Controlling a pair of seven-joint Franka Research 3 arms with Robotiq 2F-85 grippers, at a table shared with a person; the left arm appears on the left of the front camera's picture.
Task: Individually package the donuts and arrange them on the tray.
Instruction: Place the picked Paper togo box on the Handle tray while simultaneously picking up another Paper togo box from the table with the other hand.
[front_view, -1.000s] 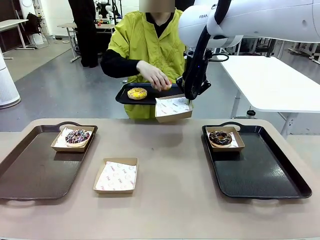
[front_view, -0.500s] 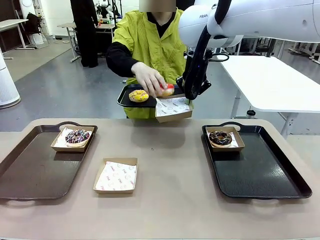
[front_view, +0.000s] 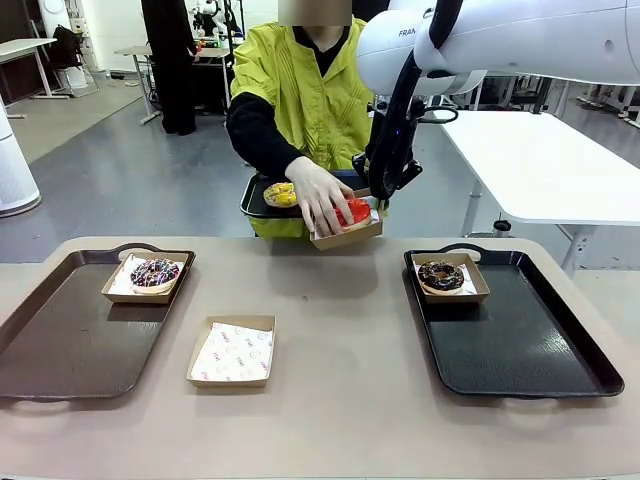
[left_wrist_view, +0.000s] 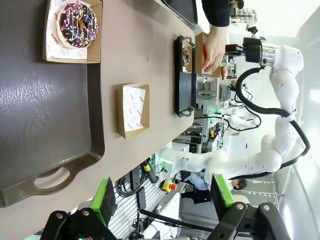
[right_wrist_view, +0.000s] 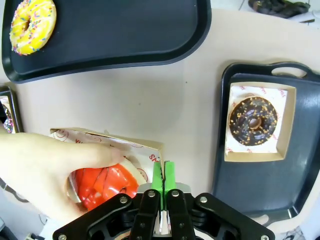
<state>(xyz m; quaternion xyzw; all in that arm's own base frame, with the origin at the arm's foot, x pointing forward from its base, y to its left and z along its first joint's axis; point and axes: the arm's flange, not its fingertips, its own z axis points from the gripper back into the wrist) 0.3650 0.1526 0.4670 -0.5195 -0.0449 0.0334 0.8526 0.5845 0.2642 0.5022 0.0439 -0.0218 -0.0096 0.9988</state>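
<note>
Since a second ago, the person's hand (front_view: 318, 195) has carried the red donut (front_view: 357, 211) off the small black tray (front_view: 255, 203) and into the raised box (front_view: 350, 235), where it now presses the donut onto the paper lining.

On the table (front_view: 340, 420) lie a dark left tray (front_view: 60, 340) and a black right tray (front_view: 520, 340). An empty lined box (front_view: 233, 351) sits between them, nearer the left one. The sprinkled donut (front_view: 155, 272) is boxed at the left tray's far end and the chocolate donut (front_view: 440, 275) is boxed at the right tray's far corner. The yellow donut (front_view: 280, 194) lies on the small black tray.

The right gripper (right_wrist_view: 163, 175) has its pads pinched together on the raised box's rim, holding it above the table's far edge. The left gripper (left_wrist_view: 162, 195) hangs with fingers wide apart, empty.
</note>
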